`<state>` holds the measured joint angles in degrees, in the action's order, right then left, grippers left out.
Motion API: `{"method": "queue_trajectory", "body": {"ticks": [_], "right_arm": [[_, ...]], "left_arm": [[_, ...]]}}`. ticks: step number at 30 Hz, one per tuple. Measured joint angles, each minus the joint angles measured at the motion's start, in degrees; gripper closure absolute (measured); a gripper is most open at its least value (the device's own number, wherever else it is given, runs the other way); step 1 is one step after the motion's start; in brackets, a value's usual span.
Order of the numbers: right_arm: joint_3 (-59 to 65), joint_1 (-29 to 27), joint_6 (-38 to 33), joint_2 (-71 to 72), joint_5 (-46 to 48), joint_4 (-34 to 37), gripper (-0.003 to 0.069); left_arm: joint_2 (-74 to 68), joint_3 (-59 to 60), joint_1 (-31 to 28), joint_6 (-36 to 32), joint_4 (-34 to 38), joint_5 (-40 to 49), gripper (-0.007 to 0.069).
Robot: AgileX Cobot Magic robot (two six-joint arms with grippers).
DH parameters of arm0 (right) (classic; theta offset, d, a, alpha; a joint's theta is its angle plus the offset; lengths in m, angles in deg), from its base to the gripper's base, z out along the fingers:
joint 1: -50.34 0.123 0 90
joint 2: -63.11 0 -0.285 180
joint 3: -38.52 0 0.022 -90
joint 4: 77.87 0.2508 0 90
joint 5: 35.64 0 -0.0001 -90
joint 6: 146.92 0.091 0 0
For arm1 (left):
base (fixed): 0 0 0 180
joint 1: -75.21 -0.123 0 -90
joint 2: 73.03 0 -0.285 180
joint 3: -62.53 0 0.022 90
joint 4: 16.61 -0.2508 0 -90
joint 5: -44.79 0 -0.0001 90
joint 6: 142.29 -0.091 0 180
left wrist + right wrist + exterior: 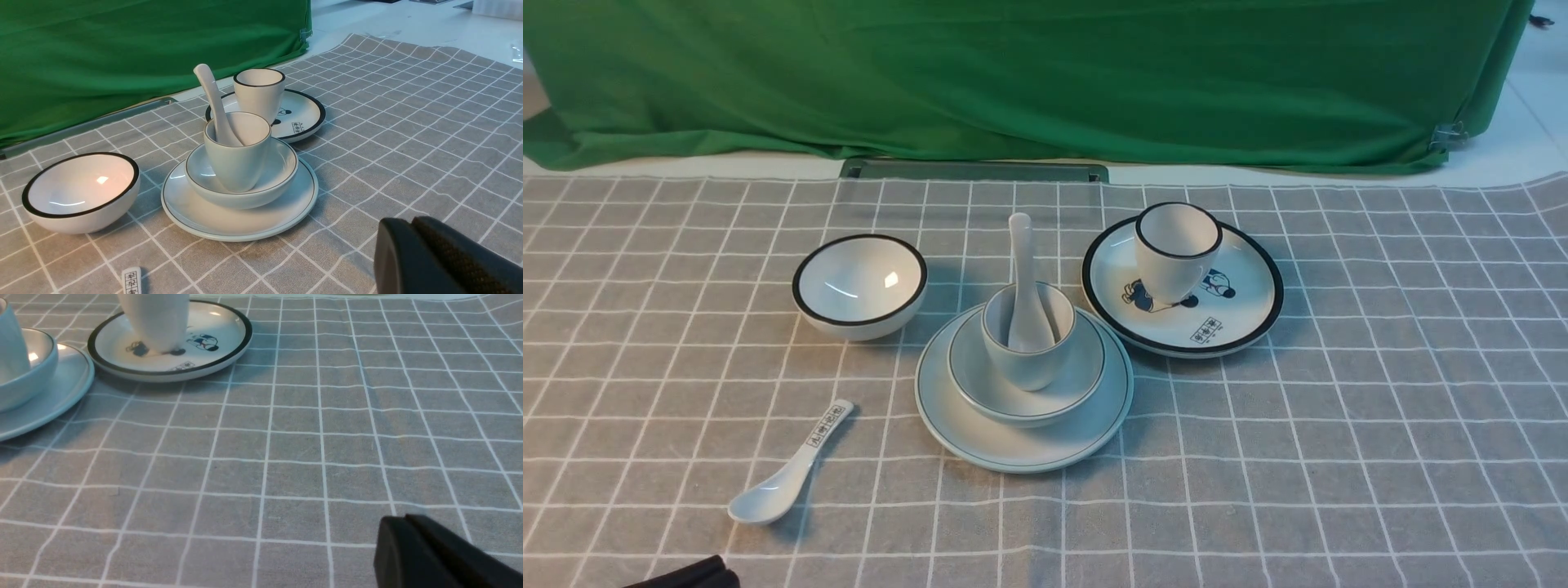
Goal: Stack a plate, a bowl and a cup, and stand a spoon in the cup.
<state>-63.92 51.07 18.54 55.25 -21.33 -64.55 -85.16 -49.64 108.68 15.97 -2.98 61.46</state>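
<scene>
The plain white plate point(980, 445) lies mid-table with the thin-rimmed bowl point(1078, 384) on it. The thin-rimmed cup point(1025, 359) stands in the bowl. The plain white spoon point(1023, 269) stands in the cup, handle up. The stack also shows in the left wrist view: plate point(204, 220), bowl point(278, 179), cup point(237, 167), spoon point(212, 98). My left gripper point(410, 222) is shut and empty, raised and near of the stack; its tip shows at the front view's bottom edge point(698, 573). My right gripper point(402, 519) is shut and empty over bare cloth, right of the stack.
A black-rimmed bowl point(859, 286) sits left of the stack. A black-rimmed cartoon plate point(1241, 318) with a bolder-rimmed cup point(1176, 249) on it sits to the right. A spoon with printed marks point(788, 478) lies front left. A green cloth hangs behind.
</scene>
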Motion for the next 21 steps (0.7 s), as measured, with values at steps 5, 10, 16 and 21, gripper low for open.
{"method": "queue_trajectory", "body": {"ticks": [5,10,16,21], "right_arm": [[0.0,0.0,0.0,0.0,0.0,0.0,0.064],[0.0,0.0,0.0,0.0,0.0,-0.1,0.0635],[0.0,0.0,0.0,0.0,0.0,-0.2,0.0627],[0.0,0.0,0.0,0.0,0.0,-0.2,0.0615]], "left_arm": [[0.0,0.0,0.0,-0.2,0.0,0.0,0.0613],[0.0,0.0,0.0,-0.2,0.0,0.0,0.0613],[0.0,0.0,0.0,-0.2,0.0,0.0,0.0613],[0.0,0.0,0.0,-0.2,0.0,0.0,0.0613]]}}
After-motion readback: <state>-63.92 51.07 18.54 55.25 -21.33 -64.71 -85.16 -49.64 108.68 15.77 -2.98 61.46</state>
